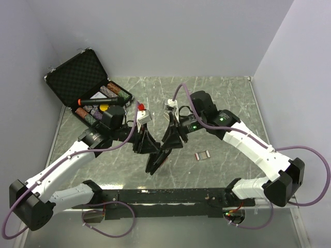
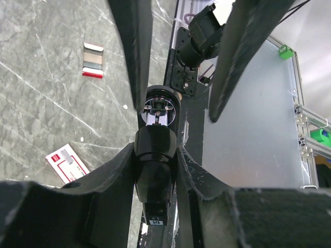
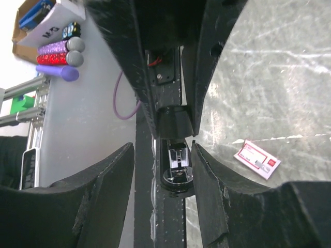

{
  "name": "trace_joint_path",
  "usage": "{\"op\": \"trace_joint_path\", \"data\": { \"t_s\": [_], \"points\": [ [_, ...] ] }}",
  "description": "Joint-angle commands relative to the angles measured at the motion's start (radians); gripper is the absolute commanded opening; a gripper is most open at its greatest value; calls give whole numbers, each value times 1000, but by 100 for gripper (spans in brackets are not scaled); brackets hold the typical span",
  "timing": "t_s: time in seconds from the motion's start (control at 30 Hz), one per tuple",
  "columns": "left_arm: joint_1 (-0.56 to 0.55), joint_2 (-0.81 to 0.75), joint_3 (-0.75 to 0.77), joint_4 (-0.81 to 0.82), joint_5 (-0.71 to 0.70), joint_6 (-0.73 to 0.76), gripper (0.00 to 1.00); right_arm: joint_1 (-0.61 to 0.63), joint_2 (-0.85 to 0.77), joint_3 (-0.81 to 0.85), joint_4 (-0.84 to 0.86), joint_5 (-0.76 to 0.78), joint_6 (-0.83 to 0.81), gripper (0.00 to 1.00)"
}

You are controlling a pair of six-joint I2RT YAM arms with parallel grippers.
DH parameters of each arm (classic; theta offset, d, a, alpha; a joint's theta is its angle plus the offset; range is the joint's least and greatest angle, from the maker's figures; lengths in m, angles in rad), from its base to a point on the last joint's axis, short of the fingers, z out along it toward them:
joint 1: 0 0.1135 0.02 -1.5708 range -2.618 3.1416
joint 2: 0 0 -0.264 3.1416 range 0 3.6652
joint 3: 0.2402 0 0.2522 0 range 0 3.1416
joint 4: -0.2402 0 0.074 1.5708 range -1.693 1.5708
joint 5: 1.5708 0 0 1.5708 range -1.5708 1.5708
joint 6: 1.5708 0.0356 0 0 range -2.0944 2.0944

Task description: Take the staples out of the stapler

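The black stapler (image 1: pixel 156 159) is held up over the table's near middle, between both arms. My left gripper (image 2: pixel 156 150) is shut on its rounded body (image 2: pixel 155 170). The stapler's end faces the right wrist camera, and the silvery staples (image 3: pixel 178 156) show in its opened channel. My right gripper (image 3: pixel 162 146) is open and straddles that end: one finger (image 3: pixel 217 196) lies against the stapler, the other (image 3: pixel 103 196) stands well off it. In the top view the left gripper (image 1: pixel 146 146) and right gripper (image 1: pixel 169 140) meet tip to tip over the stapler.
A small grey and red packet (image 1: pixel 202 155) lies on the marble table right of the grippers. A white and red card (image 3: pixel 257 159) lies beneath them. An open black case (image 1: pixel 83 85) with poker chips stands at the back left. A black rail (image 1: pixel 165 196) runs along the near edge.
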Motion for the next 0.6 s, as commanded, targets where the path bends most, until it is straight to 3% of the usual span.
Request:
{"op": "trace_joint_path", "data": {
  "t_s": [0.0, 0.13, 0.57],
  "points": [
    [-5, -40, 43, 63, 52, 0, 1, 23, 12, -13, 38, -3, -22, 56],
    [-5, -49, 40, 72, 51, -9, 1, 43, 21, -24, 27, 8, -29, 54],
    [-5, -56, 59, 80, 25, -14, 1, 62, -17, -90, 14, 46, -29, 34]
  ]
}}
